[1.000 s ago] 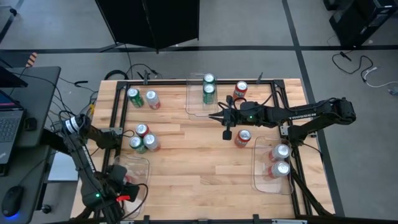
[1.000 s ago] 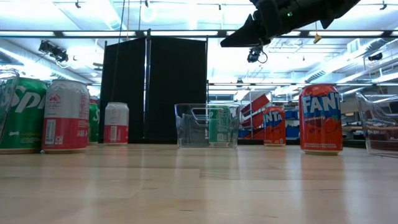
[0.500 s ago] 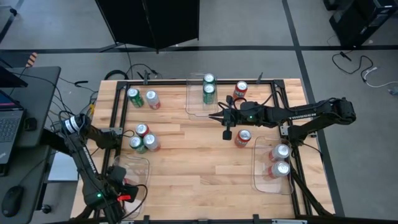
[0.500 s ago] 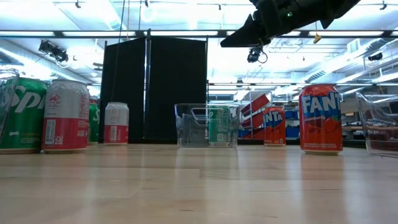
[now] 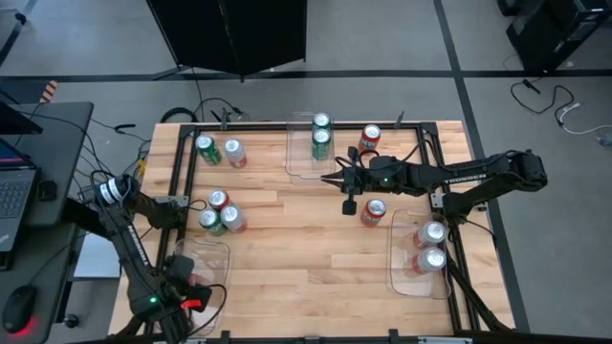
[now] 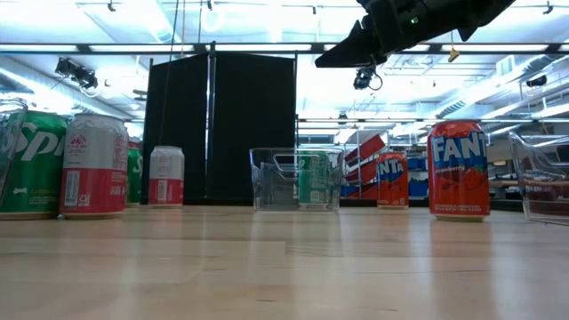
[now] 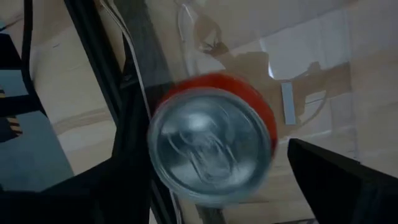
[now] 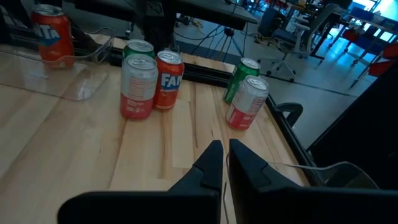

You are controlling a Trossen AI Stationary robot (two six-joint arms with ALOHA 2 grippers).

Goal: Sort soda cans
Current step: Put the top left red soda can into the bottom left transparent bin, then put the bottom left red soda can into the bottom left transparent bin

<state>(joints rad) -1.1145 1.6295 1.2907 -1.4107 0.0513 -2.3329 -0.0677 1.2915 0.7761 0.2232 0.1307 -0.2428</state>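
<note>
In the left wrist view my left gripper [image 7: 211,171] is open over a red soda can [image 7: 211,143], seen blurred from above. One finger stands at each side of the can, with a gap on one side. In the high view this gripper [image 5: 186,284] hangs over the clear near-left tray [image 5: 215,250]. My right gripper [image 5: 327,179] is shut, holds nothing, and is up over the table's middle, pointing left. A red, a green and a silver-white can [image 8: 138,87] stand grouped at the left. Further back stand a green can [image 5: 206,147] and a silver-white one [image 5: 234,153].
The far tray [image 5: 298,158] holds two green cans [image 5: 320,134]. The right tray [image 5: 402,268] holds two silver-white cans [image 5: 430,245]. One loose red can [image 5: 370,139] stands at the far edge, another [image 5: 373,212] beside the right tray. A black frame rail edges the table.
</note>
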